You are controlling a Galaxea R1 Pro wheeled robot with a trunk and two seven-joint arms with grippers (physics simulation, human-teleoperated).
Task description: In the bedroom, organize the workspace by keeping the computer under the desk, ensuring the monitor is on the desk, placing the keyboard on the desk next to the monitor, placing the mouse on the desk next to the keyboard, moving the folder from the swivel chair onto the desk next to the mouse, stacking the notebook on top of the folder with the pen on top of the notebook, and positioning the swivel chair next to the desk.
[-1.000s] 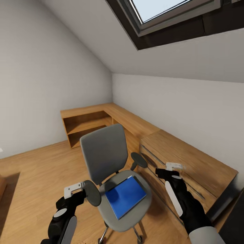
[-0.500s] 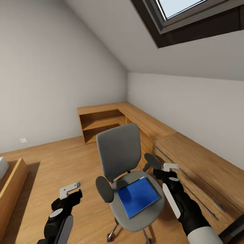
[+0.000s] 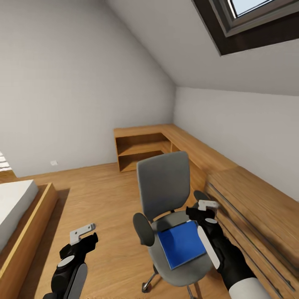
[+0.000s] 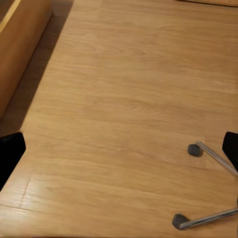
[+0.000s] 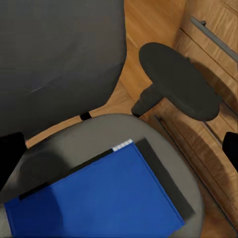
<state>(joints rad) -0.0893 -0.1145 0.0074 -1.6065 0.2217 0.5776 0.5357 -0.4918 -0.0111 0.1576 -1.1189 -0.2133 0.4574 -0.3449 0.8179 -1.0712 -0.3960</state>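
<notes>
In an attic bedroom, a grey swivel chair (image 3: 172, 216) stands beside a wooden drawer cabinet (image 3: 257, 224). A blue folder (image 3: 182, 243) lies flat on its seat. The right hand (image 3: 204, 211) hovers over the folder, fingers spread open. The left hand (image 3: 83, 236), also open and empty, hangs above the wooden floor (image 3: 104, 207).

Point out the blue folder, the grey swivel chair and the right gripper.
bright blue flat folder (image 3: 181, 244), head view, cover middle
grey padded swivel chair (image 3: 162, 186), head view, backrest
right gripper (image 3: 202, 209), head view, between fingertips
</notes>
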